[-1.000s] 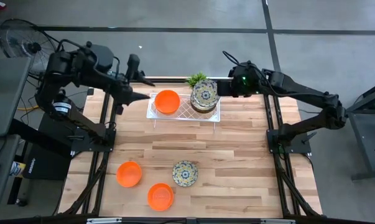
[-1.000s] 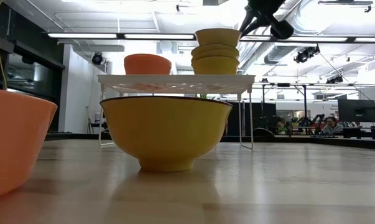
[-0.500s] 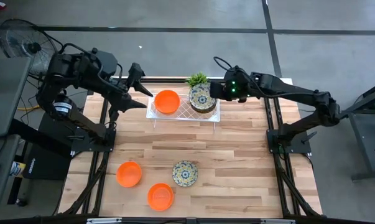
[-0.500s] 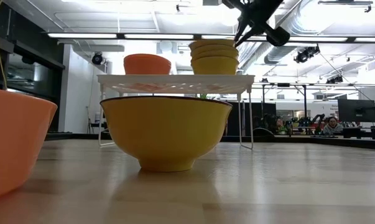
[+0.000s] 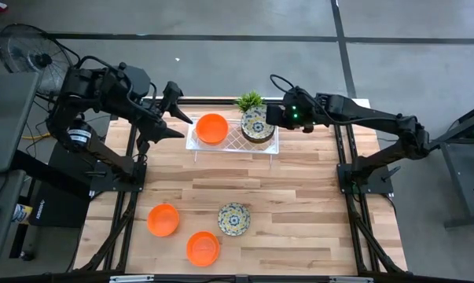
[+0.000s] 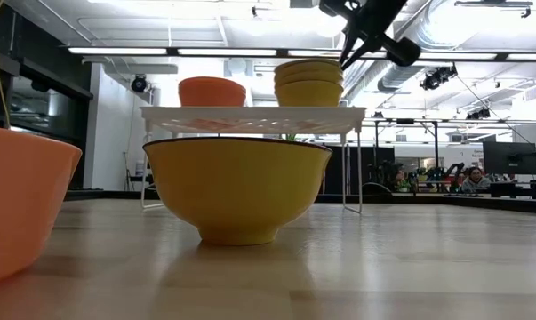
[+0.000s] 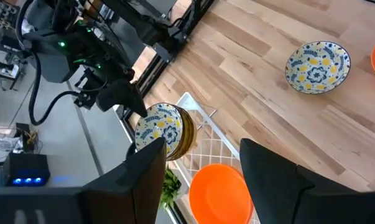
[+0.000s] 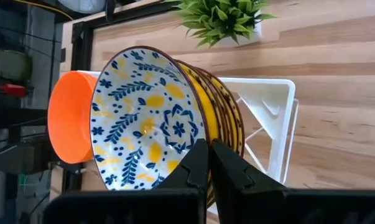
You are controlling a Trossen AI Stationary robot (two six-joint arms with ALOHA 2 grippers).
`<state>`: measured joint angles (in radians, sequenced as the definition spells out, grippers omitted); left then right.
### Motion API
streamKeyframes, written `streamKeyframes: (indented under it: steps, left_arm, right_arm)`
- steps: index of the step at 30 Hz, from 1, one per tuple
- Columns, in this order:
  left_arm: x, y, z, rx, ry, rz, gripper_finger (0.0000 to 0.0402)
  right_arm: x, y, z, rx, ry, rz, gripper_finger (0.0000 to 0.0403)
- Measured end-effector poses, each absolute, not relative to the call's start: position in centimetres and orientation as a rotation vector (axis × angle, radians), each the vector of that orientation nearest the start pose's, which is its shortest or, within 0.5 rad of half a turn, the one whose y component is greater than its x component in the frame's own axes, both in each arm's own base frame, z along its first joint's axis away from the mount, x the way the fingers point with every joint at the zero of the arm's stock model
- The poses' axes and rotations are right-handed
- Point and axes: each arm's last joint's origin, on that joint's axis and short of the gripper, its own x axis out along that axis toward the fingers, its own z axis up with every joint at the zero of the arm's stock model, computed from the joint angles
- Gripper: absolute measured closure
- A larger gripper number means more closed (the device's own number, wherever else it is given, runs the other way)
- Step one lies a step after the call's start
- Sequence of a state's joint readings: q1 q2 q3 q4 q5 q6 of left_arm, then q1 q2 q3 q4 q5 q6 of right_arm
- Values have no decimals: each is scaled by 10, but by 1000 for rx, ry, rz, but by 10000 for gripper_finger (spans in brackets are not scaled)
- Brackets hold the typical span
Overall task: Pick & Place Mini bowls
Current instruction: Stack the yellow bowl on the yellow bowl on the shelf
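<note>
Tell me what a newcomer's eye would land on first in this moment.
Probably the white tray at the table's far edge, carrying a stack of floral bowls beside a bright orange bowl. The right gripper, shut, sits at the rim of the stack's top bowl, while the left gripper hangs open near the orange bowl. Near the front edge lie two more orange bowls and one floral bowl.

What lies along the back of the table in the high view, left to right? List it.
Left claw → orange bowl on the white rack → stack of patterned bowls → right claw.
</note>
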<state>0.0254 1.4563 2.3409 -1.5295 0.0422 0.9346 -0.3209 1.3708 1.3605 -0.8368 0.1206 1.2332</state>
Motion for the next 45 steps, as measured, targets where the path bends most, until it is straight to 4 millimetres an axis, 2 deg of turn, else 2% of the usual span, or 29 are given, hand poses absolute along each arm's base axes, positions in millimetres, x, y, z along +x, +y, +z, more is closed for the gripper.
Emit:
streamKeyframes:
  steps: [16, 29, 34, 39, 45]
  left_arm:
    - [176, 3, 535, 884, 587, -316, 204]
    - [176, 3, 535, 855, 591, -307, 204]
    - [175, 3, 535, 829, 600, -301, 204]
    - [175, 3, 535, 799, 604, -290, 204]
    - [175, 3, 535, 772, 607, -282, 204]
  right_arm:
    - [262, -90, 348, 1209, 492, -872, 394]
    - [261, -89, 349, 1175, 517, -839, 285]
    - [250, -88, 359, 1155, 492, -821, 272]
    - [231, -82, 375, 1112, 450, -787, 273]
    - [202, -64, 391, 1054, 426, -763, 274]
